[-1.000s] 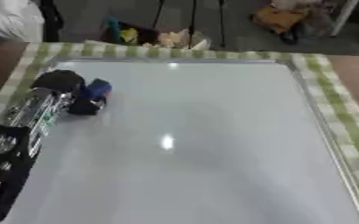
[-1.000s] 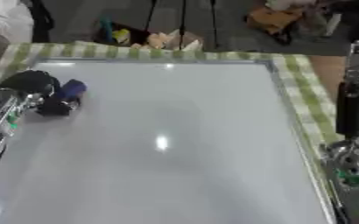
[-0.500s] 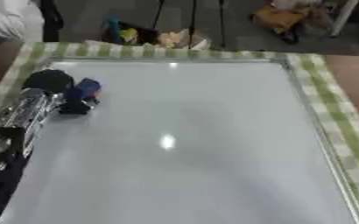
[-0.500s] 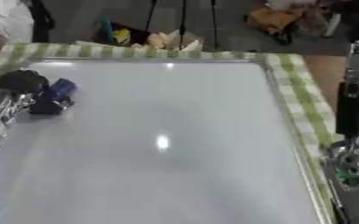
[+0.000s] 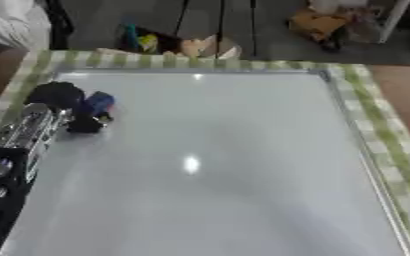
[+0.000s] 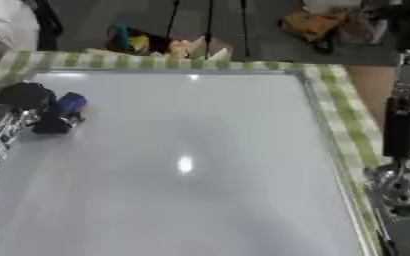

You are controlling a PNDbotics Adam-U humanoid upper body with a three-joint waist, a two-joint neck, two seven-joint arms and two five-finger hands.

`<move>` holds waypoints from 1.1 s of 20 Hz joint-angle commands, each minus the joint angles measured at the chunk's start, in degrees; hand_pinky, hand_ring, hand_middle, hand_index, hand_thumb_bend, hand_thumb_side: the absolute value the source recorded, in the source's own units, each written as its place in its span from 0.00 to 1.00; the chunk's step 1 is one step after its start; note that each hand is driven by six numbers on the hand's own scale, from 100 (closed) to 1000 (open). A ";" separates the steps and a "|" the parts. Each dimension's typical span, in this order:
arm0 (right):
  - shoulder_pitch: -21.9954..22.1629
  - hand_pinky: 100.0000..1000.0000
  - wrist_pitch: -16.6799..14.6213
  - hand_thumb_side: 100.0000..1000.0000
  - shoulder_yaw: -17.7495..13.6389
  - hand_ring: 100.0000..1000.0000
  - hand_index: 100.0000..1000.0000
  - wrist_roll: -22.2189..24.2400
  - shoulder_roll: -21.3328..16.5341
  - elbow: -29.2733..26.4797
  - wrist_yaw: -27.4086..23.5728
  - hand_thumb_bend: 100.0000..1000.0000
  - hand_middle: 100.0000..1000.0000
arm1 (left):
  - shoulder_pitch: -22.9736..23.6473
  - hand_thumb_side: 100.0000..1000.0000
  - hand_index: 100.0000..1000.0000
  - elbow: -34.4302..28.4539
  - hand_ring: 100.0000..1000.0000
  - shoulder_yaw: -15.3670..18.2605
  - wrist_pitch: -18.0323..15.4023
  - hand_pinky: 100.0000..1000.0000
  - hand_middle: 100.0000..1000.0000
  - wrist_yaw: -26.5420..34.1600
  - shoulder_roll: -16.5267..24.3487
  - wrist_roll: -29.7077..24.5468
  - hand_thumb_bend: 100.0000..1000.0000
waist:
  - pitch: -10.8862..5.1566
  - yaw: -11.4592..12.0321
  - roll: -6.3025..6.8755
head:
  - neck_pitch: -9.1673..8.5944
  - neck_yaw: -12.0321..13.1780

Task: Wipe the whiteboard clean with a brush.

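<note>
Near the glossy white whiteboard's [image 5: 226,165] left edge, my left hand [image 5: 58,96] grips the blue brush [image 5: 96,106]; board looks clean, nearly done.

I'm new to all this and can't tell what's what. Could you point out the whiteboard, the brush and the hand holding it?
whiteboard [image 5: 243,150], left eye view, bare middle of its surface.
brush [image 5: 97,104], left eye view, its blue body.
left hand [image 5: 55,95], left eye view, the black back of the hand.

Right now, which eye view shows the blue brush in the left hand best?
The left eye view: the blue brush sits further inside the picture, with the left hand and its forearm visible. The right eye view shows the same brush nearer its left edge, the forearm mostly cropped.
</note>
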 commanded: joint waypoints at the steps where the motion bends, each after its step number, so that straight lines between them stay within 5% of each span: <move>1: -0.38 0.83 -0.24 1.00 -0.36 0.91 0.84 -0.21 -0.71 -0.74 -0.41 0.00 0.62 | 0.38 0.91 0.85 0.35 0.57 -0.81 -2.21 0.25 0.68 2.86 0.34 -3.71 0.14 | -0.91 0.02 -0.13 | -0.59 0.15; 6: -0.24 0.83 -0.27 1.00 -0.29 0.91 0.84 -0.33 -0.71 -0.74 -0.39 0.00 0.62 | -0.26 0.93 0.96 -1.10 0.72 -0.23 -3.52 0.43 0.83 4.47 0.94 -10.20 0.21 | -0.96 0.13 -0.01 | -0.55 0.15; 22: -0.05 0.83 -0.20 1.00 -0.25 0.91 0.84 -0.23 -0.65 -0.74 -0.50 0.00 0.62 | -0.50 0.91 0.96 -2.22 0.78 0.94 -1.14 0.49 0.83 5.85 0.65 -10.28 0.20 | -1.03 0.12 -0.11 | -0.64 0.24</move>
